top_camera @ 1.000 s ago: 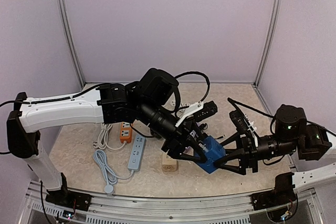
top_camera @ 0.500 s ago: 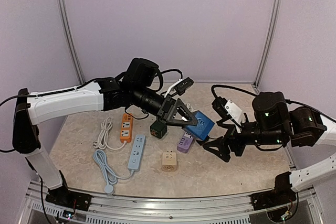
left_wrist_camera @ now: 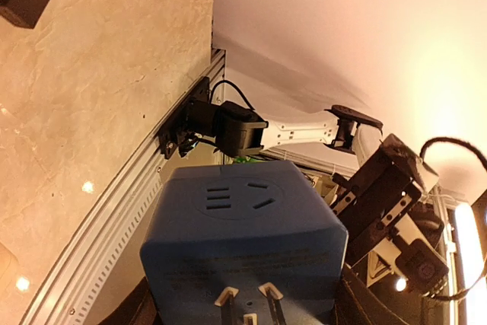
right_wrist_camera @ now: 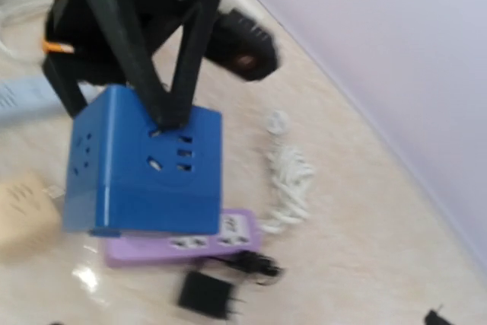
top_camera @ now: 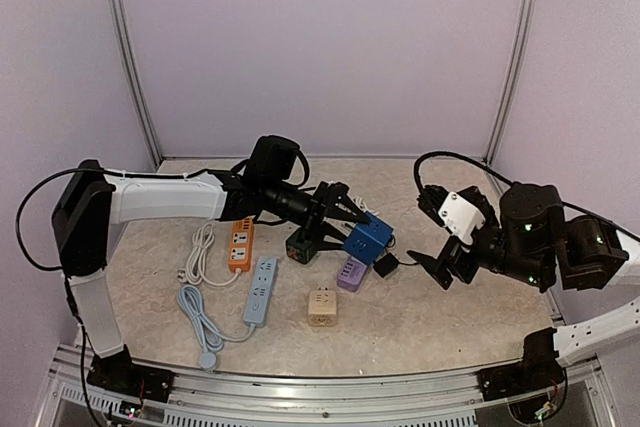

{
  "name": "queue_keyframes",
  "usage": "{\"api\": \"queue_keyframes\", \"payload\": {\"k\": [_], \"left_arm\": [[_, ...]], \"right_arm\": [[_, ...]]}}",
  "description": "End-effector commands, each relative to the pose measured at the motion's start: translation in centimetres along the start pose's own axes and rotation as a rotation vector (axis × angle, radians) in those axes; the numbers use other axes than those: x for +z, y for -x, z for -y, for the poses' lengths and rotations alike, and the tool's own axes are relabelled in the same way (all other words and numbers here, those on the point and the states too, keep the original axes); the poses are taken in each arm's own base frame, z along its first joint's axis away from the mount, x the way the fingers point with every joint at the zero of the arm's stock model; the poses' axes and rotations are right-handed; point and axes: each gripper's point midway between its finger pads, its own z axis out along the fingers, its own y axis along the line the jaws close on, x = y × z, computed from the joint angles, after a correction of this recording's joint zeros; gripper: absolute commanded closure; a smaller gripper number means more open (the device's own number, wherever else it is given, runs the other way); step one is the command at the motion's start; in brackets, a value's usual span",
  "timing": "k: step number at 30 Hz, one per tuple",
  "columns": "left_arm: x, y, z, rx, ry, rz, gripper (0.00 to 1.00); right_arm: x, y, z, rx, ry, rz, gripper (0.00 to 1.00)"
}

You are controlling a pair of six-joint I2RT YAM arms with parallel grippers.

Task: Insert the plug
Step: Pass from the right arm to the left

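Note:
My left gripper (top_camera: 365, 236) is shut on a blue cube socket (top_camera: 367, 238), held above the middle of the table. In the left wrist view the blue cube (left_wrist_camera: 243, 241) fills the bottom, socket holes on one face and metal prongs on the near face, with dark fingers (left_wrist_camera: 365, 302) at its sides. A small black plug (top_camera: 385, 267) with a short cord lies on the table beside a purple power strip (top_camera: 351, 273). In the right wrist view the plug (right_wrist_camera: 205, 294) lies below the blue cube (right_wrist_camera: 144, 169). My right gripper (top_camera: 442, 267) stands open and empty to the plug's right.
A dark green cube (top_camera: 303, 245) and a beige cube (top_camera: 321, 307) sit near the middle. An orange power strip (top_camera: 238, 244), a pale blue strip (top_camera: 260, 289) and coiled white cable (top_camera: 200, 257) lie at the left. The metal rail (top_camera: 320, 402) runs along the front edge.
My left arm carried the blue cube from the front right back toward the table's middle. My right gripper opened and drew back to the right. The black plug now lies by the purple power strip.

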Motion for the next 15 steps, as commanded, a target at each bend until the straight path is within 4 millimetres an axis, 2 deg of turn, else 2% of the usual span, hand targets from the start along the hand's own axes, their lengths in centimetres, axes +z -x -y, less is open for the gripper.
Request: {"api": "queue_keyframes", "payload": {"k": [1,3,7,10,15], "left_arm": [[0.1,1.2,0.6,-0.167,-0.096,-0.018,1.00],[0.4,1.5,0.7,-0.209,-0.111,-0.031,1.00],[0.9,2.2,0.8,-0.234,-0.145,-0.049,1.00],[1.0,2.2,1.4,-0.221,-0.169,-0.056,1.00],[1.5,1.5,2.0,-0.209,-0.179,-0.078,1.00]], "right_arm": [[1.2,-1.6,-0.2,-0.313,-0.136,-0.048,0.00],[1.4,-2.2,-0.8,-0.445,-0.197,-0.063,0.00],[1.1,-1.4,-1.4,-0.591,-0.263,-0.028,0.00],[0.6,-0.3,-1.5,-0.587,-0.267,0.043,0.00],[0.6,0.1,-2.2,-0.609,-0.247,0.106,0.00]]}}
